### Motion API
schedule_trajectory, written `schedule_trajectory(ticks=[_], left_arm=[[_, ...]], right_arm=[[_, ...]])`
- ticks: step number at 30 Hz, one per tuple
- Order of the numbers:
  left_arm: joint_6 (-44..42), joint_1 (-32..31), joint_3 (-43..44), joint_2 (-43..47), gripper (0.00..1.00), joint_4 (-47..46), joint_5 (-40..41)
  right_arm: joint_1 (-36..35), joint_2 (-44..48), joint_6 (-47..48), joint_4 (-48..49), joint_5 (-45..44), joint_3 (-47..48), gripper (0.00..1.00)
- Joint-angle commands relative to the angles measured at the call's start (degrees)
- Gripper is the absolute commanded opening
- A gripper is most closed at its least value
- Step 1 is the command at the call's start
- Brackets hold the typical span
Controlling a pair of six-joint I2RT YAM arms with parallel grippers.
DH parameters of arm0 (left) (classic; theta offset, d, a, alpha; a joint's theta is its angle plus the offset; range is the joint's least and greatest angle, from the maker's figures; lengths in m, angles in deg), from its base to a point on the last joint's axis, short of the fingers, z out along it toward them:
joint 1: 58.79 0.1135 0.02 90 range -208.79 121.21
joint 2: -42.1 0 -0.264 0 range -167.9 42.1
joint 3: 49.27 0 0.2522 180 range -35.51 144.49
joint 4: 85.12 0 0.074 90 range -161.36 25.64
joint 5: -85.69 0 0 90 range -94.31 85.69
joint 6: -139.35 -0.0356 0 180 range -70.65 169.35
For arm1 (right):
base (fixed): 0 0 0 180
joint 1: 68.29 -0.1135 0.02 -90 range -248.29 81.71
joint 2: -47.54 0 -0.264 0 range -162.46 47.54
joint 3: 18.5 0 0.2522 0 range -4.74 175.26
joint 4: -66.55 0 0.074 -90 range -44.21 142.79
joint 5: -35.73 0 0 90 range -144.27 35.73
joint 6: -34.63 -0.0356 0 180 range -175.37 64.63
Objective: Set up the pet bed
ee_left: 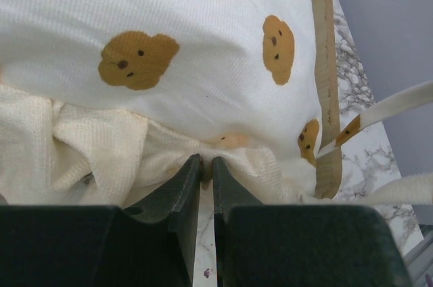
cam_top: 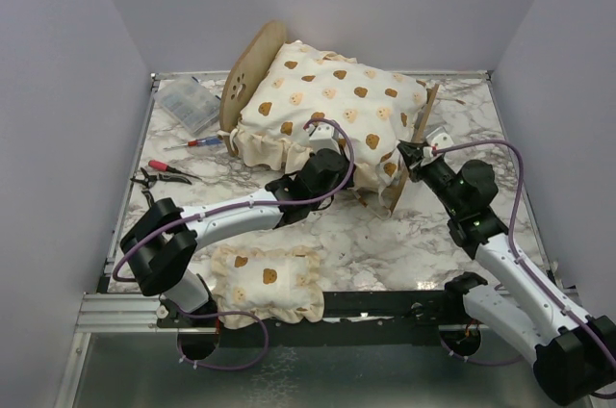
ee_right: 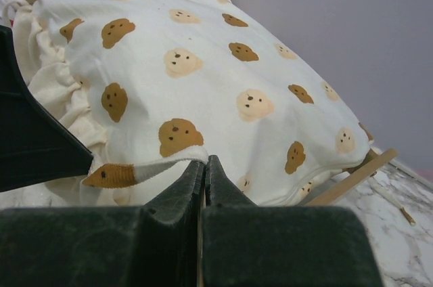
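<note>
Pet bed (cam_top: 252,66) carries the cushion (cam_top: 337,100); left claw (ee_left: 206,162) pinches its front frill (ee_left: 101,151), probably tugging it square, right claw (ee_right: 205,162) shut beside the footboard (cam_top: 427,110) (holding anything? unclear).

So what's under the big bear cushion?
The wooden pet bed. Only its rounded headboard and footboard stick out; the cushion hides its base.

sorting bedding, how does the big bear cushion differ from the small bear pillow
The big cushion is much larger than the small pillow. The cushion lies on the pet bed; the pillow lies on the table at its near edge. Both are cream, bear-printed, ruffled.
</note>
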Motion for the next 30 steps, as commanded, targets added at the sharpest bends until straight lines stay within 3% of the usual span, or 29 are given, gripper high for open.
schedule_trajectory(ticks=[1, 9, 14, 19, 22, 24, 30], left_arm=[[0.29, 0.07, -1.37, 2.24, 0.14, -1.38, -1.27], [0.68, 0.11, -1.48, 1.95, 0.14, -1.80, -2.24], [0.63, 0.00, -1.57, 1.82, 0.14, -2.08, -2.74], [0.60, -0.08, -1.53, 1.40, 0.14, -2.32, -3.44], [0.33, -0.13, -1.15, 1.04, 0.14, -2.37, -4.19], [0.12, -0.21, -0.96, 0.92, 0.14, -2.34, -4.49], [-0.34, -0.49, 0.33, 0.64, 0.14, -1.02, -4.87]], right_arm=[[1.32, -0.81, 3.62, -4.85, 5.36, 2.69, 0.01], [1.70, -0.15, 3.32, -9.68, 6.38, 1.68, 0.01], [1.65, 2.81, -2.22, -11.27, 3.31, -0.85, 0.07], [1.62, 5.72, -6.89, -15.92, -3.54, -0.76, 0.20], [1.63, 7.21, -10.27, -20.39, -4.65, 0.85, 0.50], [1.67, 7.76, -12.86, -25.90, -4.65, 3.43, 0.60], [1.62, 7.29, -18.91, -42.32, -7.29, 13.65, 0.63]])
